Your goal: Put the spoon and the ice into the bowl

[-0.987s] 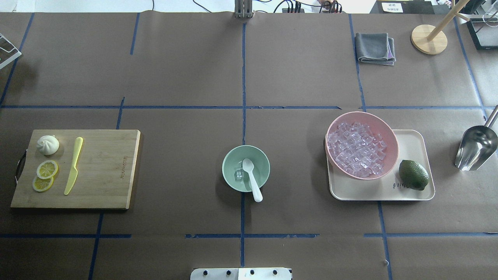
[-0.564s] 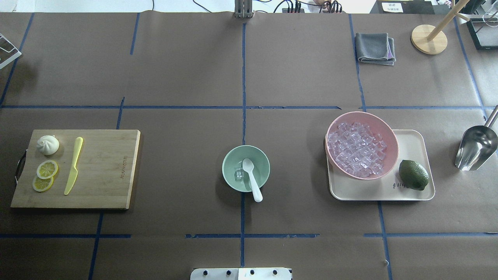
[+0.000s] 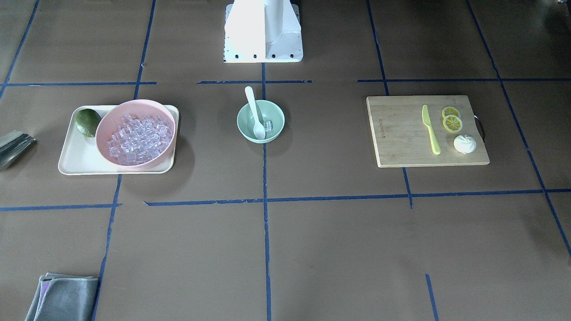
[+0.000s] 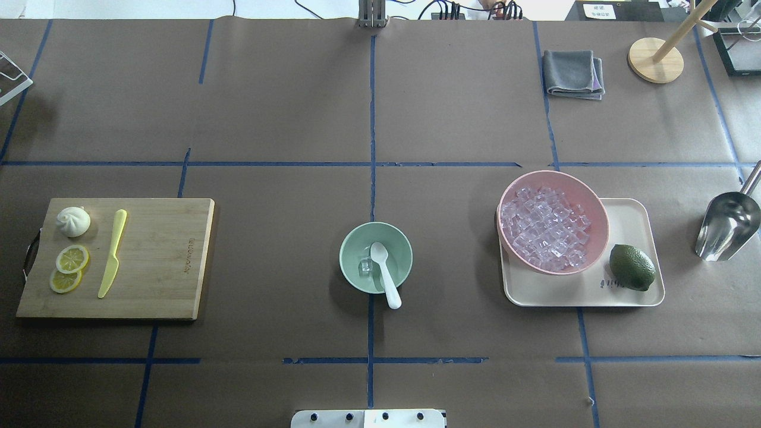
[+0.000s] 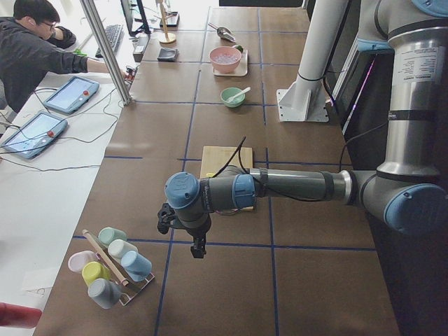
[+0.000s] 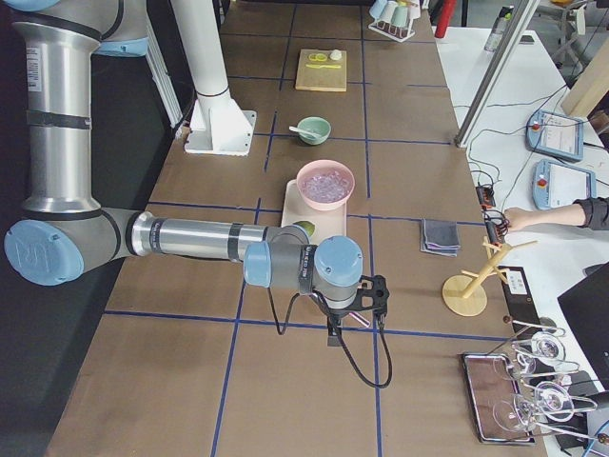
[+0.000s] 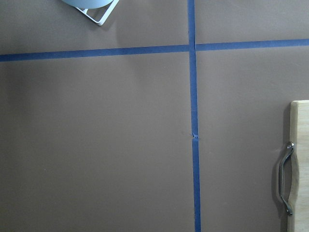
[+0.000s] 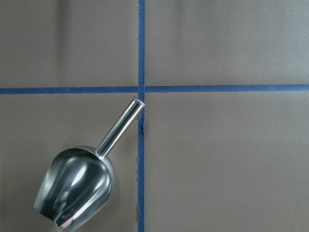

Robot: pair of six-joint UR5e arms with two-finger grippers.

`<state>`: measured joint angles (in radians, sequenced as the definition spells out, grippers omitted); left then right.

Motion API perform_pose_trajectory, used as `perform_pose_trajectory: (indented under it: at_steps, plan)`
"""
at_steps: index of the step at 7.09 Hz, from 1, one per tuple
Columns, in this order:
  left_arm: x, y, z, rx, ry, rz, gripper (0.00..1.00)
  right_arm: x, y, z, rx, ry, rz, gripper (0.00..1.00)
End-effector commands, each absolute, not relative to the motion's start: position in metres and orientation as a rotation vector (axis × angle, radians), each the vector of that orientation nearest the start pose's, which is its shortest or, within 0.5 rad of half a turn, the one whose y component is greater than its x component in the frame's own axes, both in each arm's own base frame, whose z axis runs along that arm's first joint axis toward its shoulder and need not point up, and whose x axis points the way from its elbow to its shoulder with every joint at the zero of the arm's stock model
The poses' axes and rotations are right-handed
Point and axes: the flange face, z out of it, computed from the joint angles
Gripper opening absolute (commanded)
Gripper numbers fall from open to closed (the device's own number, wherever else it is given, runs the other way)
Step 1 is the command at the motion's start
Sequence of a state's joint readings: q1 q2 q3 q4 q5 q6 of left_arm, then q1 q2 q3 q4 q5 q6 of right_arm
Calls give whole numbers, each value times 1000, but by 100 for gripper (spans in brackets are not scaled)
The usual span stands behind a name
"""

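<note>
The mint-green bowl [image 4: 351, 244] stands at the table's middle; it also shows in the front-facing view [image 3: 279, 117]. The white spoon [image 4: 385, 274] lies in it, scoop inside and handle resting over the near rim [image 3: 253, 107]. One clear ice cube [image 4: 364, 267] lies in the bowl beside the scoop [image 3: 268, 125]. Both arms are out of the overhead view. The left gripper [image 5: 198, 250] hangs over the table's left end; the right gripper [image 6: 334, 336] hangs over the right end. Both are open.
A pink bowl [image 4: 599, 215] full of ice cubes [image 4: 544, 229] and a lime [image 4: 632, 267] sit on a cream tray [image 4: 630, 214]. A metal scoop [image 4: 728, 226] lies to the right. A cutting board [image 4: 160, 261] with a yellow-green knife [image 4: 113, 252] lies to the left. A grey cloth [image 4: 572, 72] lies far right.
</note>
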<state>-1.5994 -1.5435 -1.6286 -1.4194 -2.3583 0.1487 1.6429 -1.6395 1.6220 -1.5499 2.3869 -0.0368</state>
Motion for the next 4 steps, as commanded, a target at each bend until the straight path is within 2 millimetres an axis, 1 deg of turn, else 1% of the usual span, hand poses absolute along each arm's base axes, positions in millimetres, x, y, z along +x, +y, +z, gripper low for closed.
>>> perform_pose_trajectory:
  at_steps: [1,2,4]
  plan:
    - [-77,-473,664,-15,789,34,100,94,-458,660,50,-815,31,100]
    - [-77,-473,670,-2,788,38,100,94,-458,660,50,-815,31,100]
    - [-77,-474,672,1,788,39,100,94,-458,660,50,-813,31,100]
